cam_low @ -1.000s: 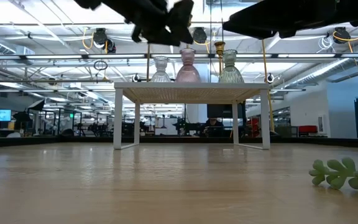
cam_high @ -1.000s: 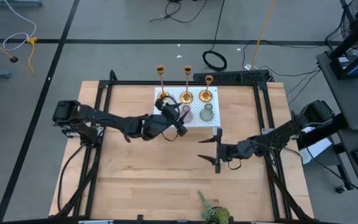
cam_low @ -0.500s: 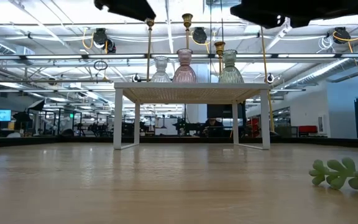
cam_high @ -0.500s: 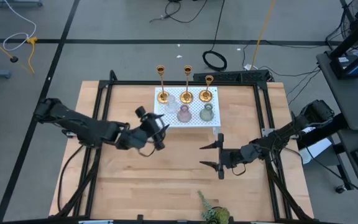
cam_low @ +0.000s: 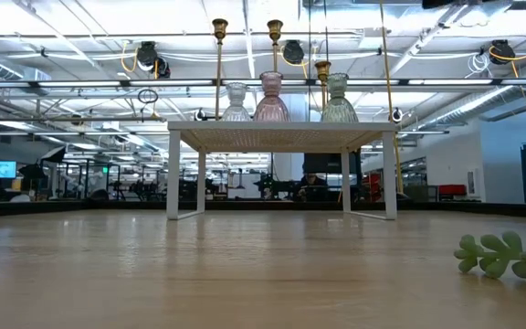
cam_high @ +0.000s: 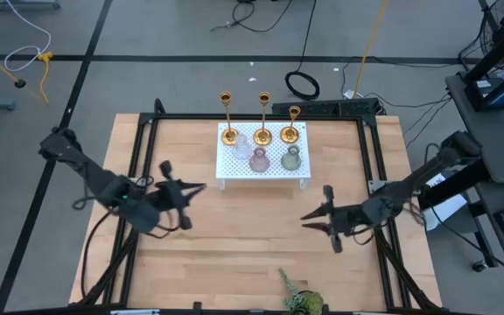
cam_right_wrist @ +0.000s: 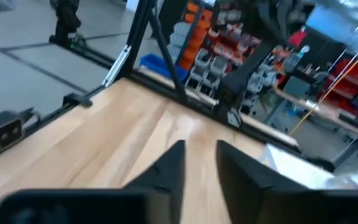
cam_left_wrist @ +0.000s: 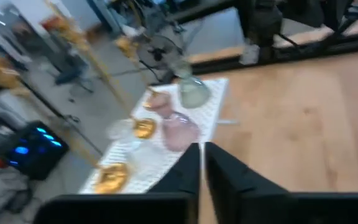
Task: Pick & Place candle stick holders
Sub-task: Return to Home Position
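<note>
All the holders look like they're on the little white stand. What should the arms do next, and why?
Probably just draw both arms in to rest. The three gold candlesticks and three glass holders all stand on the white stand; no holder is left on the tabletop, and the left claw and right claw are empty, away from it.

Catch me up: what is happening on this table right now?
Nothing is being handled. The white stand carries all six pieces: three gold candlesticks in one row, and the clear holder, the pink holder and the green holder in a row beside them. Both arms hang over bare table, apart from the stand. The left tool is shut and empty, and the right tool holds nothing. A green sprig lies apart from the stand, untouched.
</note>
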Motion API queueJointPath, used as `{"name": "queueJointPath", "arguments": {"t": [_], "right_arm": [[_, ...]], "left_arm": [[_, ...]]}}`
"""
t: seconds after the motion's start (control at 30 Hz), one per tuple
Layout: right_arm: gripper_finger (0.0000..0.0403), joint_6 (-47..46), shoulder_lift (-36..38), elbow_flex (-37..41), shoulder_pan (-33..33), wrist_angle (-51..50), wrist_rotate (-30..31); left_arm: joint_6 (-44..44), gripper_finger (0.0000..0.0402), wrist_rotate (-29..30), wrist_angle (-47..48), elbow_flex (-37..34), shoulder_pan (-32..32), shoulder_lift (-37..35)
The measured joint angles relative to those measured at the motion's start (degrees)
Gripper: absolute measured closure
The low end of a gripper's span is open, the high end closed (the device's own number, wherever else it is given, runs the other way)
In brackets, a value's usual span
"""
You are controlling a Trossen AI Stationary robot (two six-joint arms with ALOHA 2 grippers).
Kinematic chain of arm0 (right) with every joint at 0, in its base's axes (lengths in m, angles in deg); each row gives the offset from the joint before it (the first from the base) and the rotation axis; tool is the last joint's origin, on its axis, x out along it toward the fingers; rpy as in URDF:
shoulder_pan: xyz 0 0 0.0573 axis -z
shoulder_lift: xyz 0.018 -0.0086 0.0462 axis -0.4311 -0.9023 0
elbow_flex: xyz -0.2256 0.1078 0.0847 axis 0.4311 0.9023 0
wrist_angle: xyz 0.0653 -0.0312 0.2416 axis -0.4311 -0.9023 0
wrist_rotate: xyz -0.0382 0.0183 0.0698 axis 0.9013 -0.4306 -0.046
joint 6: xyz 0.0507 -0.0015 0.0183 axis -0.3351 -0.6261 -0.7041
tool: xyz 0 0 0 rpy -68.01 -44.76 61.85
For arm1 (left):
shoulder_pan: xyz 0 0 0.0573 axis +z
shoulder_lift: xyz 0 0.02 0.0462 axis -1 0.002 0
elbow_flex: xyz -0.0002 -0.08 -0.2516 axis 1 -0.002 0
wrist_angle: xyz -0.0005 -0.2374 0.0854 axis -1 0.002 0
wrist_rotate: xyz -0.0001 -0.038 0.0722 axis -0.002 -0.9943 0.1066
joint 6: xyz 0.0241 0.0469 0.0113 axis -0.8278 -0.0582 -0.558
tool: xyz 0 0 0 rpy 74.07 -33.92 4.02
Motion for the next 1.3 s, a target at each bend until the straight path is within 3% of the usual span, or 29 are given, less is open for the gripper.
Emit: {"name": "queueJointPath", "arguments": {"t": [0.07, 0.13, 0.3, 0.47, 0.6, 0.8, 1.0, 1.1, 1.3], "right_arm": [[0.0357, -1.22, 4.21, 0.01, -0.02, -6.55, -0.05], [0.039, -2.92, 7.74, 0.02, -0.02, -13.11, -0.05], [0.0397, -9.42, 12.32, 0.16, 0.01, -20.11, -0.05], [0.0401, -6.98, 14.7, 4.45, 0.22, -19.75, -2.73], [0.0402, -6.75, 18.16, 8.88, 1.9, -16.26, -12.33], [0.0402, -6.66, 27.7, 13.54, 7.17, -15.82, -13.48], [0.0402, -9.48, 34.85, 19.19, 14.67, -15.01, -19.48], [0.0403, -10.67, 36.92, 21.64, 17.62, -15.08, -19.62], [0.0403, -11.25, 40.71, 24.5, 21.21, -17.18, -19.63]], "left_arm": [[0.26, 0.0393, 4.27, 2.97, 0.0, -2.0, -1.98], [2.49, 0.0389, 7.03, 7.72, -0.02, -3.74, -4.1], [10.51, 0.0387, 8.1, 10.27, -6.02, -5.56, -9.63], [9.62, 0.0394, 6.8, -0.18, -20.88, -6.17, -13.84], [4.26, 0.0383, 2.53, -15.15, -31.59, -6.13, -17.06], [-10.42, 0.0397, -1.33, -30.41, -39.8, -4.28, -24.13], [-24.39, 0.0387, -15.64, -47.22, -47.11, 2.75, -31.7], [-25.8, 0.0397, -20.07, -49.66, -50.18, 6.46, -34.71], [-24.25, 0.0385, -20.25, -49.34, -53.98, 10.63, -40.51]]}}
